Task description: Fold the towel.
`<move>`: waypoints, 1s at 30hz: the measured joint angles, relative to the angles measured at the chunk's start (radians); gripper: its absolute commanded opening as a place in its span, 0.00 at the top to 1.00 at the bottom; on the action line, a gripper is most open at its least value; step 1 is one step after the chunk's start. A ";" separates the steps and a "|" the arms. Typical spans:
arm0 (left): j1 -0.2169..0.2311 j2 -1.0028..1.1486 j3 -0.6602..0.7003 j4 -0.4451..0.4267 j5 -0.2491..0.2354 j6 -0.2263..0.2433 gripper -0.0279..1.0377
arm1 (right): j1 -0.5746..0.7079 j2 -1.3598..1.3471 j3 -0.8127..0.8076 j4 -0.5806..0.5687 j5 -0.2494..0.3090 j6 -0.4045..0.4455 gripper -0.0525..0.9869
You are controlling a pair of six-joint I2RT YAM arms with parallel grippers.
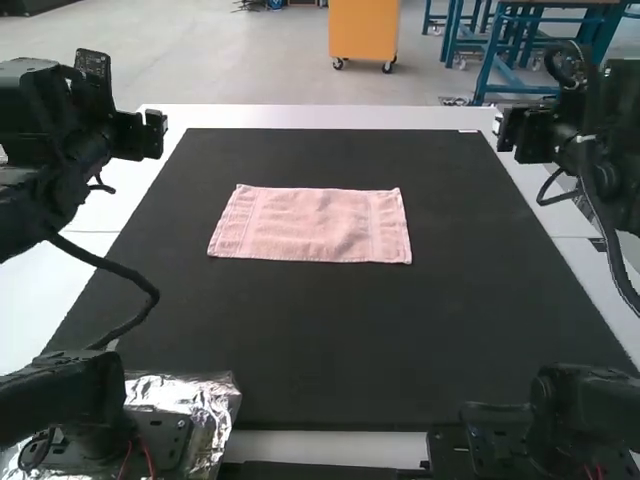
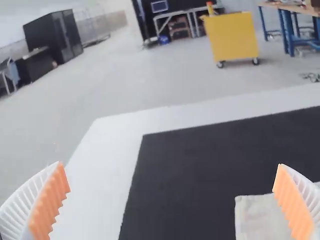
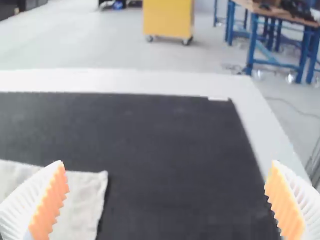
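In the high view my left gripper (image 1: pixel 150 134) hangs over the table's left side and my right gripper (image 1: pixel 504 130) over its right side, both well away from the cloth. The pink towel (image 1: pixel 312 225) lies spread flat as a wide rectangle between them. The left wrist view has my left gripper (image 2: pixel 172 200) open, fingers wide apart, and a corner of the towel (image 2: pixel 260 215) partly behind one finger. My right gripper (image 3: pixel 166 200) is likewise open with nothing between its fingers, and the towel's other end (image 3: pixel 82 205) lies beyond one finger.
A black mat (image 1: pixel 330 330) covers most of the white table (image 1: pixel 300 117). Crumpled foil (image 1: pixel 205 400) lies by the left arm's base, near the mat's front corner. A dark cable (image 1: pixel 125 272) from the left arm hangs over the mat's left edge.
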 measured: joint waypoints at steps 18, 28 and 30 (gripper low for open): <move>-0.019 0.710 0.339 -0.188 0.018 -0.199 0.07 | 0.062 0.604 0.198 -0.106 -0.153 0.075 0.08; -0.044 0.934 0.462 -0.185 0.028 -0.204 0.08 | 0.151 0.790 0.248 0.008 -0.153 0.081 0.08; -0.044 0.978 0.500 -0.195 0.028 -0.203 0.08 | 0.153 0.833 0.272 0.026 -0.153 0.083 0.08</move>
